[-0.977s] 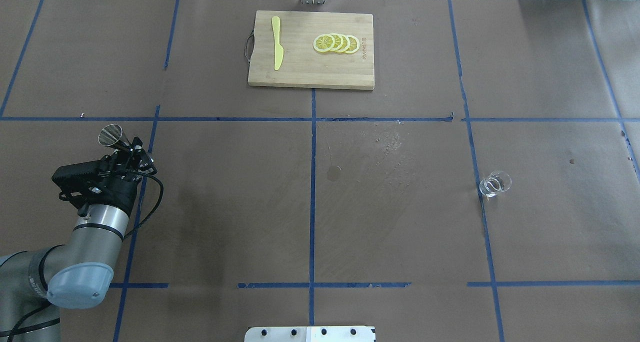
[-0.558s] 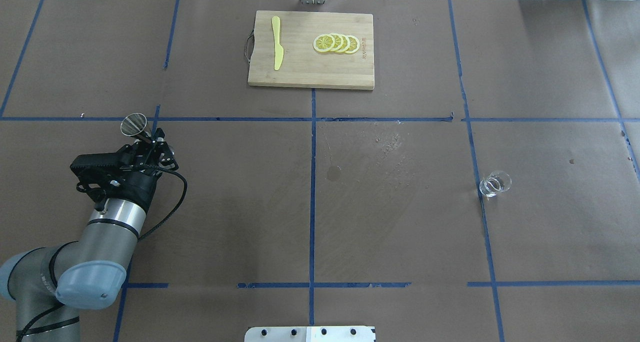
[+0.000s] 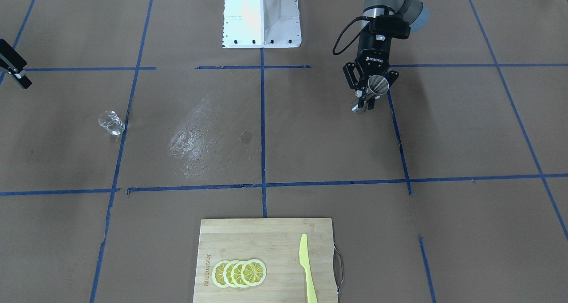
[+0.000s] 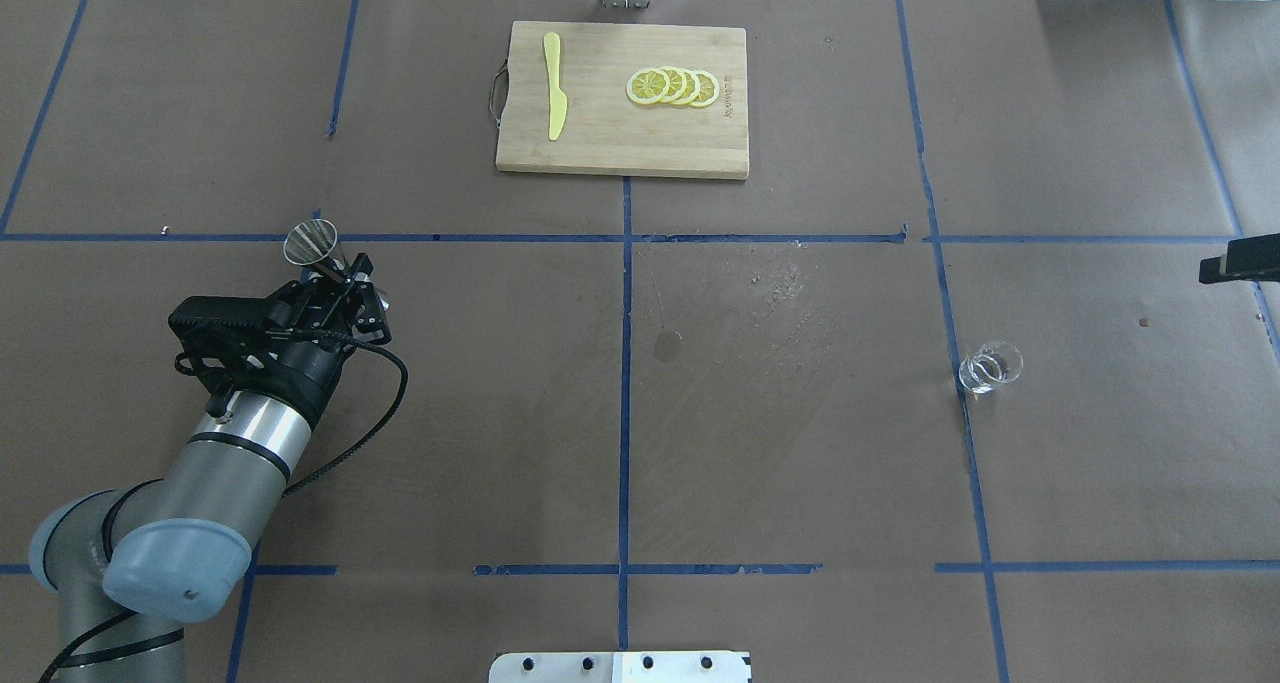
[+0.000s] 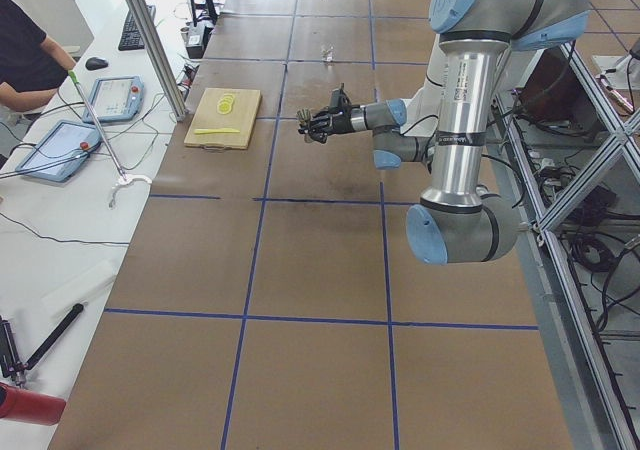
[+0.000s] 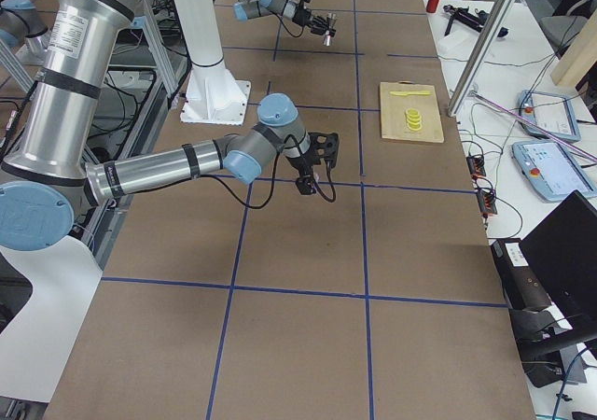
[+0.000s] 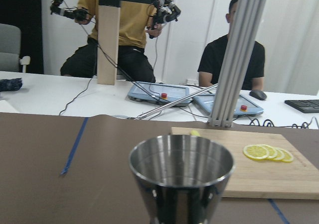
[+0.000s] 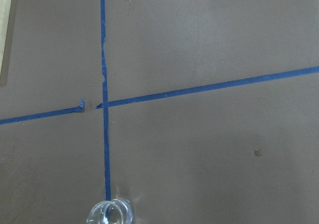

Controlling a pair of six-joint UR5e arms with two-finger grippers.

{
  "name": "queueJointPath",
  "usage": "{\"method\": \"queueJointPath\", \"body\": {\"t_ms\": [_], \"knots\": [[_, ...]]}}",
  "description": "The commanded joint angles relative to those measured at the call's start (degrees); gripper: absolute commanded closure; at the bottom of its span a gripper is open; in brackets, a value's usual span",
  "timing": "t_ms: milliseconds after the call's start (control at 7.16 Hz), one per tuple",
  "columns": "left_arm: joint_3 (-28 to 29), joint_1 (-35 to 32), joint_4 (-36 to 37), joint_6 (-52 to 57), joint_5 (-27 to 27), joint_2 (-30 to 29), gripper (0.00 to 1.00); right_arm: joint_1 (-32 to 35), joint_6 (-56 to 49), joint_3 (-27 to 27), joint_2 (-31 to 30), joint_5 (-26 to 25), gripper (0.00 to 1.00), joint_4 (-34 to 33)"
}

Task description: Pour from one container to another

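Glass cup (image 4: 990, 367) sat toward the table's (image 4: 800, 463) right edge, far from the jigger (image 4: 311, 242) your left tool (image 4: 340, 273) pinched; your right tool (image 4: 1238, 259) hovered nearer, spread or closed, couldn't tell.

Left pincer's got a load, right one's empty as far as I can see

My left arm (image 4: 238, 433) reaches forward, wrist about level, left pincer (image 4: 338, 268) clamped on the jigger (image 4: 311, 242), mouth up. My right arm (image 6: 168, 173) stretches out low; I can't tell how the right pincer (image 6: 325, 149) jaws stand.
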Motion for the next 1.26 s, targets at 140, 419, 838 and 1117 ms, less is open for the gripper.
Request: {"method": "queueJointPath", "body": {"t_ms": [140, 419, 838, 1117], "knots": [[1.2, -0.2, -1.3, 5.0, -0.8, -5.6, 1.00, -15.5, 10.8, 1.1, -0.3, -16.6, 0.00, 7.0], [1.7, 0.0, -1.3, 5.6, -0.9, -5.6, 1.00, -29.7, 12.7, 1.2, -1.7, -34.9, 0.00, 7.4], [1.9, -0.1, -1.3, 6.4, -1.2, -5.8, 1.00, -48.2, 21.5, -2.5, -2.3, -64.1, 0.00, 7.5], [1.9, -0.1, -1.3, 6.4, -1.2, -5.9, 1.00, -49.9, 21.6, -7.2, -1.8, -71.2, 0.00, 8.6]]}}
